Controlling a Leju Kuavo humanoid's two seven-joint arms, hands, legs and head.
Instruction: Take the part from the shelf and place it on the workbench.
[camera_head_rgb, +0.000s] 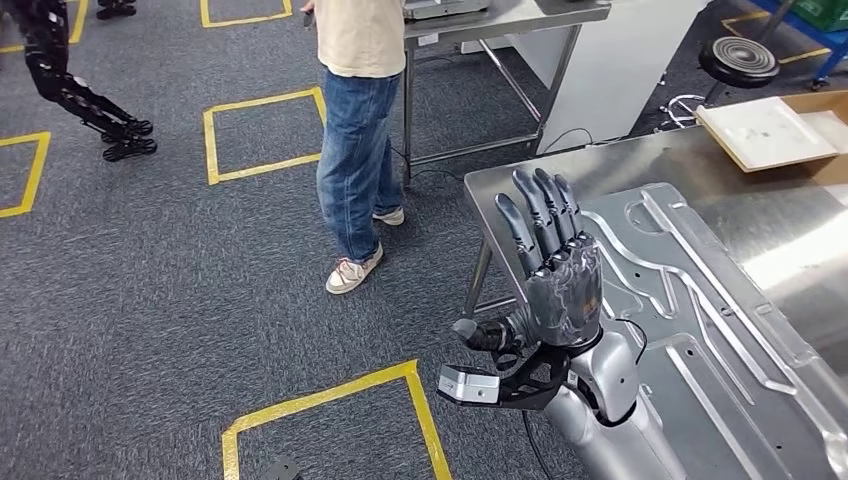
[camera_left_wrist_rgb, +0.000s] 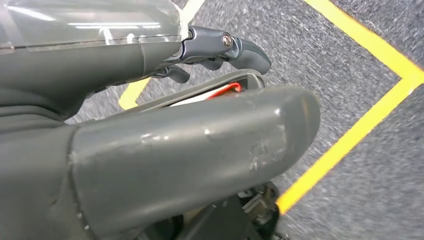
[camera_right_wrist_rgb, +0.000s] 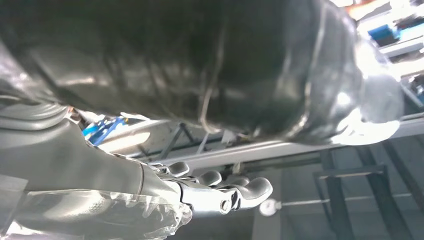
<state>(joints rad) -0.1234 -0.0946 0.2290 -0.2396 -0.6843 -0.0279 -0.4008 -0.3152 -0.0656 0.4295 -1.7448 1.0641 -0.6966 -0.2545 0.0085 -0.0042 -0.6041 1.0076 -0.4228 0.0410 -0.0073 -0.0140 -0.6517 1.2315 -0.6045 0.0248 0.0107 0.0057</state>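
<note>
The part (camera_head_rgb: 700, 300), a large pressed sheet-metal panel with ribs and cut-outs, lies across the steel workbench (camera_head_rgb: 520, 185) at the right of the head view. My right hand (camera_head_rgb: 550, 270) stands at the panel's left edge, fingers straight and spread, holding nothing. The left wrist view shows my left hand's thumb (camera_left_wrist_rgb: 200, 145) and fingers (camera_left_wrist_rgb: 235, 47) over the carpet. In the right wrist view my right hand (camera_right_wrist_rgb: 220, 187) has its fingers stretched out and empty, with a dark shiny surface (camera_right_wrist_rgb: 200, 60) close by it; I cannot tell what that surface is.
A person in jeans (camera_head_rgb: 355, 150) stands on the carpet left of the workbench. Behind them is a metal table (camera_head_rgb: 500, 30). A cardboard box (camera_head_rgb: 775, 130) sits at the bench's far right. Yellow tape squares (camera_head_rgb: 330, 400) mark the floor.
</note>
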